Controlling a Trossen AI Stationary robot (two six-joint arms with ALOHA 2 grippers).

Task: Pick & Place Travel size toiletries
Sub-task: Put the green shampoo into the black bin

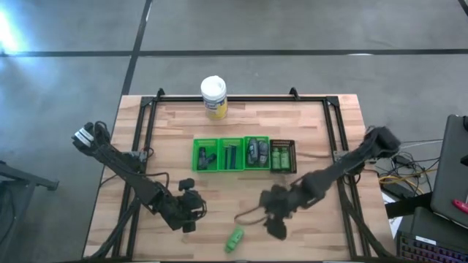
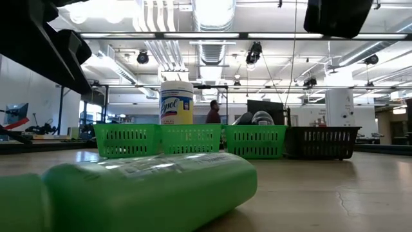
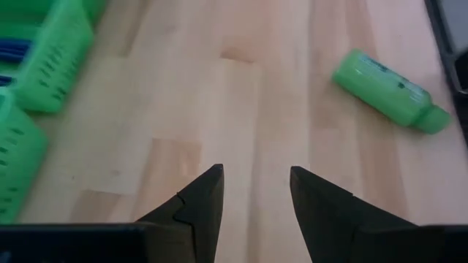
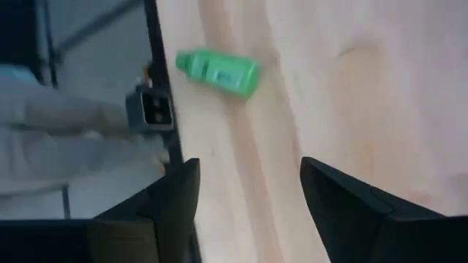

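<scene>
Green and small, one travel bottle lies on its side on the wooden table near the front edge, between the two arms. Left gripper hovers over bare wood, fingers apart and empty; right gripper likewise stands apart, holding nothing. Four baskets sit mid-table, toiletries inside

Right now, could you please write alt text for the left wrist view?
A green bottle lies on its side on the bare wooden table, ahead of the left gripper, whose open jaws hold nothing. Green baskets sit at the frame's edge.
</scene>
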